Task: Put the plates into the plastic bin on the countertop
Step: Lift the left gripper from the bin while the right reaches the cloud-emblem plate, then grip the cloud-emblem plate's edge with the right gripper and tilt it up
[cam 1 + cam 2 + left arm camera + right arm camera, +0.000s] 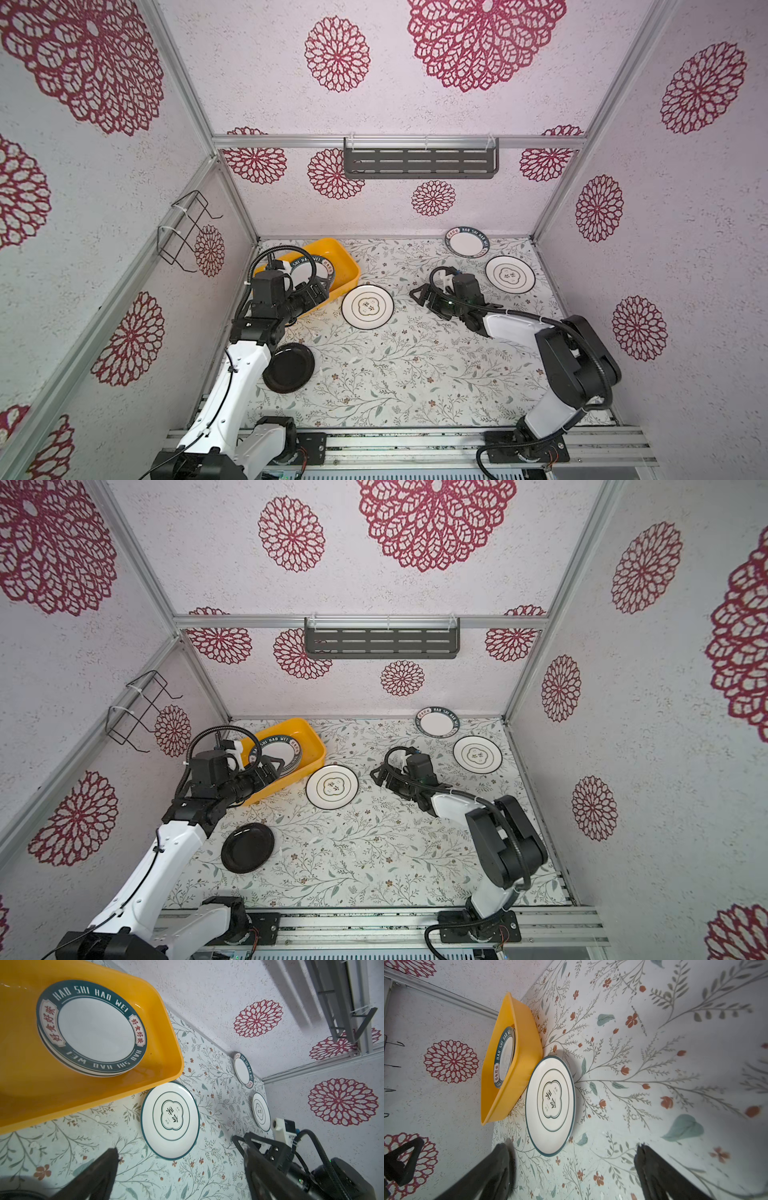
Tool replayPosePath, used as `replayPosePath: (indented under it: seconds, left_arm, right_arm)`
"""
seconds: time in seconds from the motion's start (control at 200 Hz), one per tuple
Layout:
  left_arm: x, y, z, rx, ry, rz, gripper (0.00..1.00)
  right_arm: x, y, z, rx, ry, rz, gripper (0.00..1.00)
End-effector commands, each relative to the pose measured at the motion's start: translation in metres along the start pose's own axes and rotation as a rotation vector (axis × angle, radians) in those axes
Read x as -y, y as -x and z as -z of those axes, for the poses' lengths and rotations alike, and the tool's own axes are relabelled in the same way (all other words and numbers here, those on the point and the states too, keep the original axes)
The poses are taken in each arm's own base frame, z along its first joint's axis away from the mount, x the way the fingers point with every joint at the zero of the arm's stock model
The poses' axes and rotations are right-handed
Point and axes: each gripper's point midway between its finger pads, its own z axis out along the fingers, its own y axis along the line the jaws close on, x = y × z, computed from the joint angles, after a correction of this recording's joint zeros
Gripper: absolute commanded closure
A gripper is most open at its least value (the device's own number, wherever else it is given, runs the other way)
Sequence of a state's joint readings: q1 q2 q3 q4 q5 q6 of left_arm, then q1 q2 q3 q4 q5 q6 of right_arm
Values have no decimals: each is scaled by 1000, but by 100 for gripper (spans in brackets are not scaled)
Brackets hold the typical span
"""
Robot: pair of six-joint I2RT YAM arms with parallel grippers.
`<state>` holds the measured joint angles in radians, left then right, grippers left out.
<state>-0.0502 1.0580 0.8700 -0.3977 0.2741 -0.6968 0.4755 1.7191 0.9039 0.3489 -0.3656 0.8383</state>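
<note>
Smooth glossy plastic bin [62,1095], shiny glazed plates [170,1120], rough speckled walls [218,991].

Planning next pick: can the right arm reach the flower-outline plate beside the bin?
Probably yes: open right end effector faces the plate across bare countertop; the bin crowds only its far side.

Two white-and-black robot arms.
We see white shells on the left arm [241,374] and right arm [511,328], black joints, ribbed black cables [266,254], a green wrist light [448,302], and a black right gripper [574,1147].
</note>
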Motion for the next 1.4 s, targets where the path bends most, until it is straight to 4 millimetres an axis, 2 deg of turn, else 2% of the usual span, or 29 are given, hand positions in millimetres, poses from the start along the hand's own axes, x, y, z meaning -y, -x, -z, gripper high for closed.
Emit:
replayPosePath:
  seconds: [0.0, 0.23, 0.29, 0.47, 0.565, 0.615, 0.806, 0.876, 1.136, 1.396]
  left_arm:
    - [1, -4, 5, -2, -2, -1, 3]
    - [4, -5, 11, 5, -11, 3, 3]
    - [2, -5, 11, 10, -6, 6, 3]
    - [-1, -6, 8, 17, -5, 13, 3]
    - [-1, -6, 5, 14, -3, 14, 3]
    - [0, -6, 4, 12, -4, 15, 3]
    - [-1, -6, 1, 5, -1, 14, 3]
    - [-2, -6, -1, 1, 4, 12, 3]
    - [-6, -7, -8, -14, 21, 23, 3]
    - [-8, -8, 0, -5, 32, 23, 3]
  right_arm:
    - [-30, 3, -20, -26, 121, 49, 3]
    - [-27, -16, -71, -121, 166, 6, 10]
    - [-24, -21, -80, -138, 158, -2, 15]
    - [-11, -31, -101, -166, 136, -38, 21]
    - [-7, -37, -108, -180, 136, -65, 28]
    - [-2, -39, -112, -187, 121, -74, 34]
    - [10, -49, -120, -205, 90, -97, 57]
    - [12, -50, -119, -204, 86, -100, 59]
    - [24, -58, -118, -208, 58, -120, 80]
    - [28, -61, -113, -205, 48, -131, 96]
